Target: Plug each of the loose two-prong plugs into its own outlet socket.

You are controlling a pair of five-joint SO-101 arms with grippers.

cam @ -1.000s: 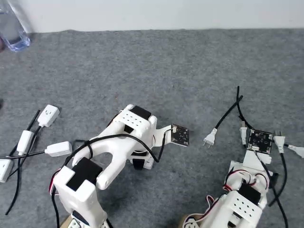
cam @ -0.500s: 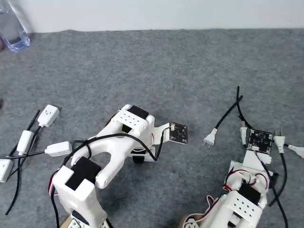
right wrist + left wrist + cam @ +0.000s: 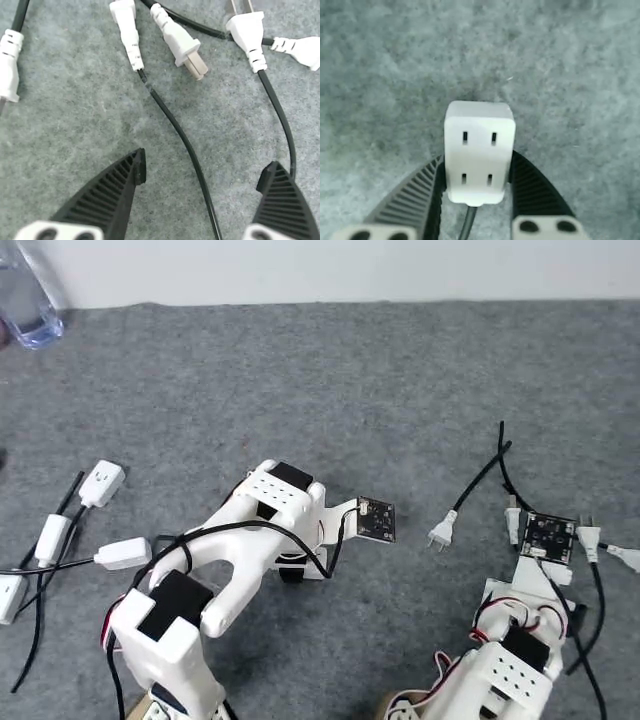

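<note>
Between the ribbed black pads of my left gripper (image 3: 477,164) sits a white outlet socket (image 3: 479,127), clamped on its flat sides near the cord end. It seems to be light, hard, smooth plastic, so it could slip. My right gripper (image 3: 206,162) is wide open and empty. Just ahead of it lie the plugs (image 3: 182,47), small and rigid, on springy black cords (image 3: 180,135). I would grasp the moulded body, not the prongs.

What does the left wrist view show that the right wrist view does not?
Left wrist view, not the right: a white outlet socket clamped in the left end effector. Right wrist view, not the left: loose two-prong plugs and black cords by the open right end effector. Both: the grey carpet.
</note>
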